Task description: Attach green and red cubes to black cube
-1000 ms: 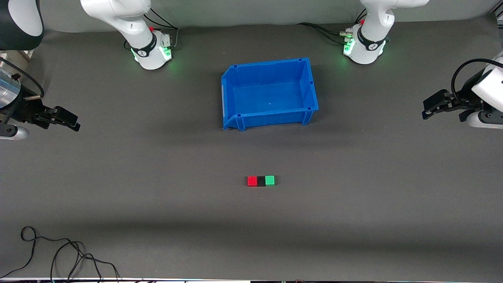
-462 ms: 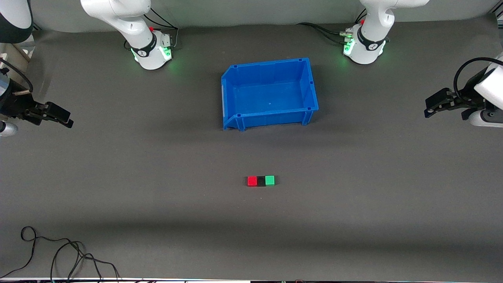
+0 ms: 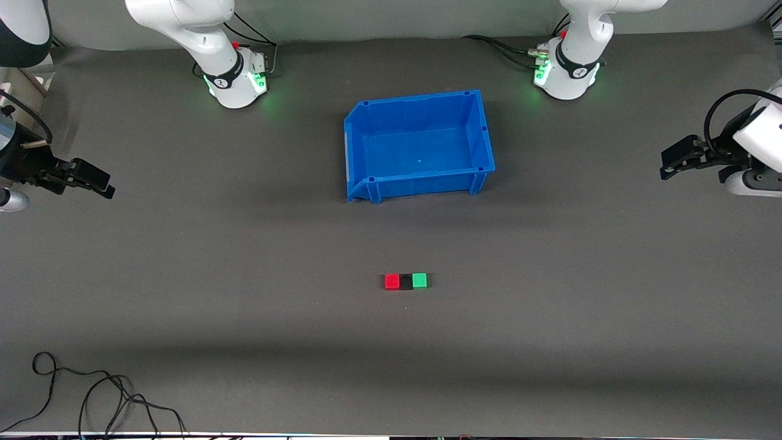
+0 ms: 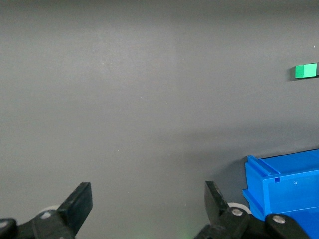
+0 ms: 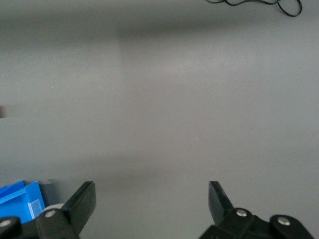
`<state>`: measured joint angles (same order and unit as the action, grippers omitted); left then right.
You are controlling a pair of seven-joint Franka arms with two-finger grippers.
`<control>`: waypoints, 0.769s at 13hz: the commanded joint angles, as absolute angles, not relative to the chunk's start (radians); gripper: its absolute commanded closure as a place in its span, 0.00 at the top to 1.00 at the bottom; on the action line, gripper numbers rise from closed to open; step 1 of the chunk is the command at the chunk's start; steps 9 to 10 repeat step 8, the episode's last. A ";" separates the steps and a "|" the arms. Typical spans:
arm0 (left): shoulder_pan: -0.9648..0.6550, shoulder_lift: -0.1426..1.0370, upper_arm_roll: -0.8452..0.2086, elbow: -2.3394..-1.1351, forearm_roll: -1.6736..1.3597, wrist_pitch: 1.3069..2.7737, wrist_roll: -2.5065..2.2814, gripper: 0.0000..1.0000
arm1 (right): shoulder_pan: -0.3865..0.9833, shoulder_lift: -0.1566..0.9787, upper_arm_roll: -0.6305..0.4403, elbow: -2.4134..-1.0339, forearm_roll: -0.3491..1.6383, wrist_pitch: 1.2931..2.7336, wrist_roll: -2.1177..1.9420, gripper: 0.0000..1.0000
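Observation:
Three small cubes lie in one row on the grey mat, touching side by side, nearer the front camera than the blue bin. The red cube [image 3: 391,281] is at the right arm's end of the row, the black cube [image 3: 405,282] in the middle, the green cube [image 3: 419,280] at the left arm's end. The green cube [image 4: 305,71] also shows in the left wrist view. My left gripper [image 3: 667,166] [image 4: 148,199] is open and empty over the mat at the left arm's end of the table. My right gripper [image 3: 104,186] [image 5: 152,199] is open and empty at the other end.
An empty blue bin [image 3: 482,131] stands mid-table between the cubes and the arm bases; a corner of the bin [image 4: 279,194] shows in the left wrist view, and a corner of the bin [image 5: 20,199] in the right wrist view. A black cable [image 3: 91,391] lies coiled near the front edge at the right arm's end.
Both arms have stayed almost still. The row of cubes has not moved.

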<state>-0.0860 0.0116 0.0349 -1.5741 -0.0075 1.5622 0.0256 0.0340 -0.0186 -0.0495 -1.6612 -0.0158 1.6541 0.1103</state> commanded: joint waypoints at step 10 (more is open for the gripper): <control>-0.109 0.020 0.044 -1.551 0.011 1.522 0.018 1.00 | 0.041 0.012 -0.048 -1.620 -0.028 1.631 0.094 1.00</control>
